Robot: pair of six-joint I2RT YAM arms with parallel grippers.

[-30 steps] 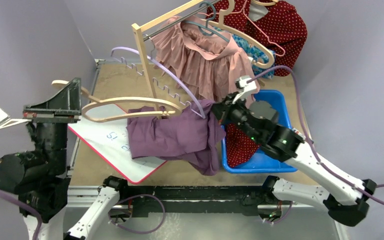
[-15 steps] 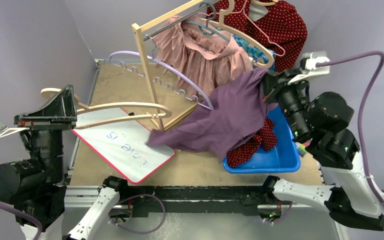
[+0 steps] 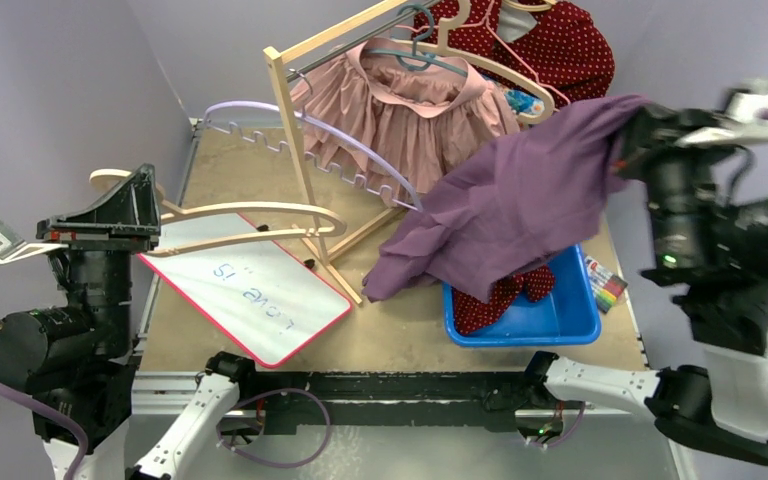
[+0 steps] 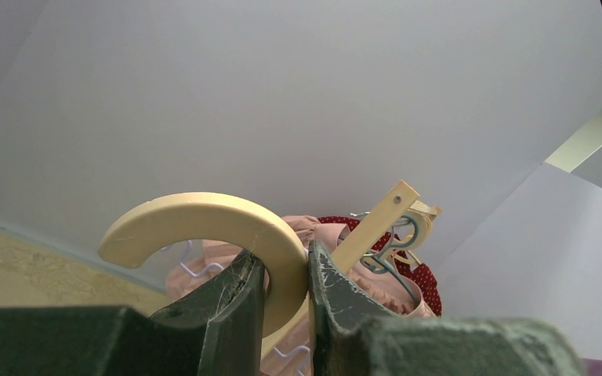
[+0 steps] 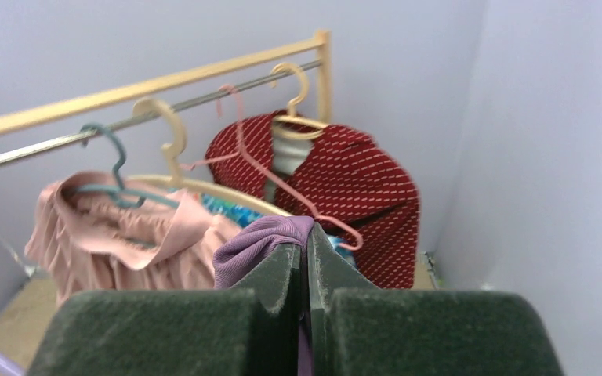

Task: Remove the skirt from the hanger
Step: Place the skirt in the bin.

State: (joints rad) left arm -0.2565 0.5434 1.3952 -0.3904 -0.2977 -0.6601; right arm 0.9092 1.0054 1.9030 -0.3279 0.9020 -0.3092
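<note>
The purple skirt hangs in the air at the right, free of the hanger, its lower corner trailing near the blue bin. My right gripper is raised high and shut on the skirt's upper edge; in the right wrist view a fold of skirt bulges out of the shut gripper. The cream wooden hanger lies level above the whiteboard, bare. My left gripper is shut on the hanger's hook, which passes between the jaws of the gripper.
A wooden rack at the back carries a pink garment and a red dotted one. A lilac hanger leans by it. A blue bin holds red cloth. A whiteboard and a marker pack lie on the table.
My right arm has swung up and to the right, pulling the skirt off the hanger and lifting it over the bin. The left gripper and hanger have barely moved.
</note>
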